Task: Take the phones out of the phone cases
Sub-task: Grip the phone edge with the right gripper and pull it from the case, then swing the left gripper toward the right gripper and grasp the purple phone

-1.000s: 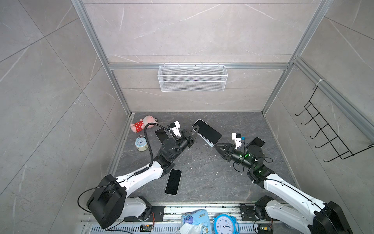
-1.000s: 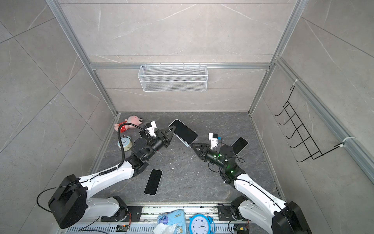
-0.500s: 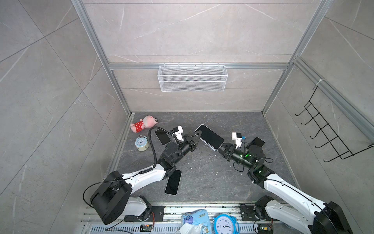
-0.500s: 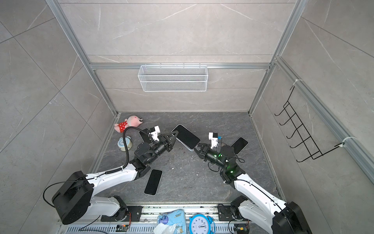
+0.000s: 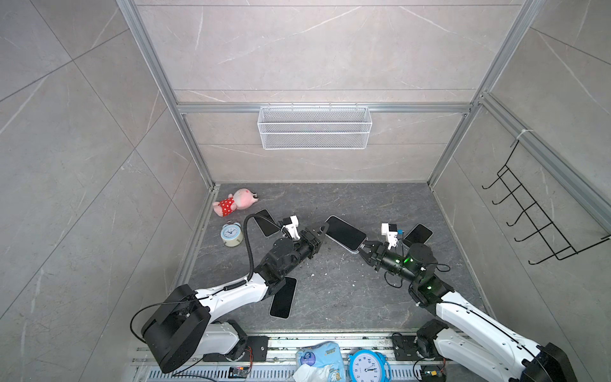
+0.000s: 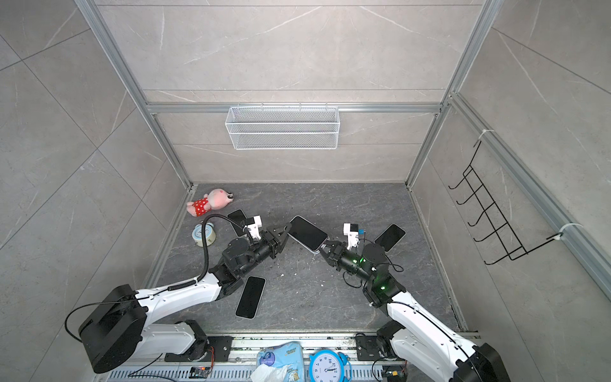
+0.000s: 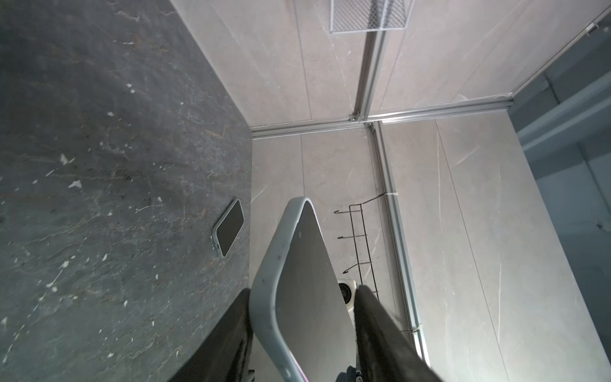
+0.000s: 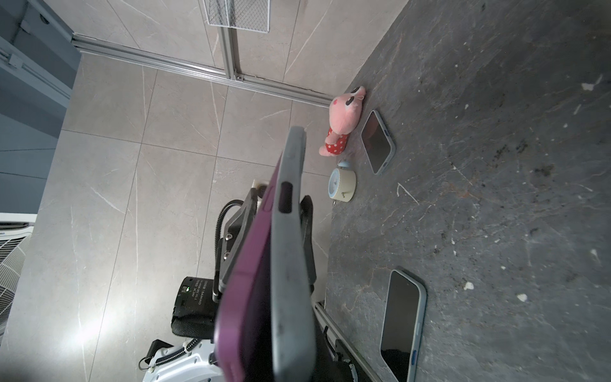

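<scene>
Loosening left gripper (image 5: 320,232), right gripper (image 5: 363,245) — clamping phone (image 5: 345,233)

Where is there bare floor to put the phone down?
Bare floor runs along the back wall, from the doll to the right wall. Another patch lies between the front phone and the right arm. The left corner is crowded: doll, clock, left phone.

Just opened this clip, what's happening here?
A cased phone is up off the table between the two arms. The right gripper is shut on one end. The left gripper sits at the other end with its fingers spread, not clamping. In the right wrist view the purple phone sits partly out of the grey case, not fully out yet.
</scene>
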Robot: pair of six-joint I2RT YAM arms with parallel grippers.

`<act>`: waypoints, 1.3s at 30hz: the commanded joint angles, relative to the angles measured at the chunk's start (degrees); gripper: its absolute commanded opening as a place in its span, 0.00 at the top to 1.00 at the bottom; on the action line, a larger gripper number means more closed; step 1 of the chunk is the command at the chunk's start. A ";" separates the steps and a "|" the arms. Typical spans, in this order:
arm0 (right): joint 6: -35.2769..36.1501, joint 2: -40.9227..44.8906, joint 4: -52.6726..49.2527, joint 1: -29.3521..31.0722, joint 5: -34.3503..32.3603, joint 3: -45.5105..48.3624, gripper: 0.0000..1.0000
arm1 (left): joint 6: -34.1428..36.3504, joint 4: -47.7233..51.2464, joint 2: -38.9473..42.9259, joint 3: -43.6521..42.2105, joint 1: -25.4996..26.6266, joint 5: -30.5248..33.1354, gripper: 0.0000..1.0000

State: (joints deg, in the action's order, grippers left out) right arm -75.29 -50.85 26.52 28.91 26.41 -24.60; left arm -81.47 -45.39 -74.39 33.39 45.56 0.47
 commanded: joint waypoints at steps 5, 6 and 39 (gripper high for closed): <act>0.70 3.11 -1.04 -0.21 -1.27 0.61 1.00 | 6.87 5.06 1.86 2.02 -0.28 0.06 0.33; 0.88 3.37 -1.56 -0.12 -1.35 0.63 1.00 | 7.65 6.39 2.32 2.12 -0.27 0.21 0.32; 11.54 8.67 -36.28 -0.17 -8.88 -6.14 1.00 | 76.42 51.18 0.76 24.54 20.97 2.87 0.25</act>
State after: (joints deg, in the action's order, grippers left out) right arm -64.86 -42.68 -11.60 28.91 17.91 -29.50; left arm -10.50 5.61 -72.69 54.39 65.30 0.34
